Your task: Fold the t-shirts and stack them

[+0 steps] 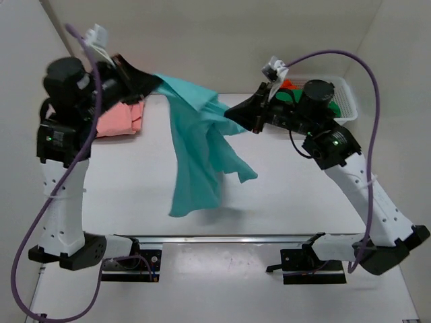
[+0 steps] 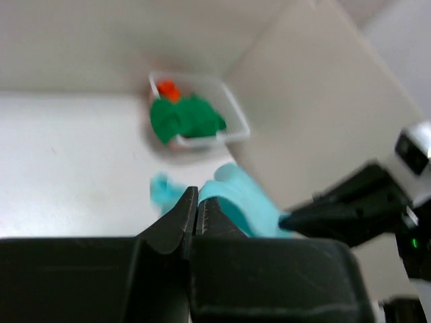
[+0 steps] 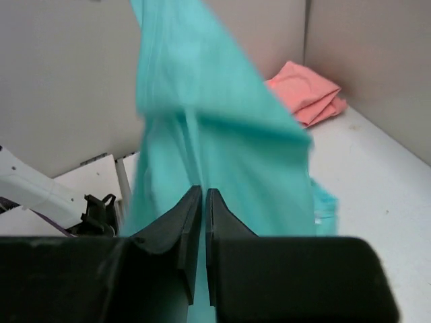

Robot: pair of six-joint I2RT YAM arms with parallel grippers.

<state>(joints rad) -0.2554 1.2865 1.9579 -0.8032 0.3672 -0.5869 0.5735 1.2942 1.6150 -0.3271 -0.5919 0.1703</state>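
At the upper left of the overhead view, my left gripper (image 1: 152,82) was raised above the table (image 1: 135,195). Its wrist camera showed the two fingers (image 2: 182,219) clenched tip to tip, with blurred teal cloth right at their ends, so I took it to be pinching one end of the teal t-shirt (image 1: 199,155). Just beneath that arm, at the far left edge of the table, the salmon pink t-shirt (image 1: 121,120) lay folded into a flat packet.

In the middle of the frame the teal t-shirt was strung between the two grippers along its top edge. The rest hung down in loose folds toward the centre of the table, and I couldn't tell whether its lowest corner touched the surface.

Right of centre, my right gripper (image 1: 237,112) pointed left and met the other end of that top edge. Its wrist view showed the fingers squeezed together, gripping the teal fabric, which filled most of that picture.

At the upper right, the white mesh basket (image 1: 345,94) sat against the back wall. The dark green t-shirt (image 2: 185,118) lay bunched inside it, with an orange-red item (image 2: 168,87) beside it. I could read no lettering on any garment.
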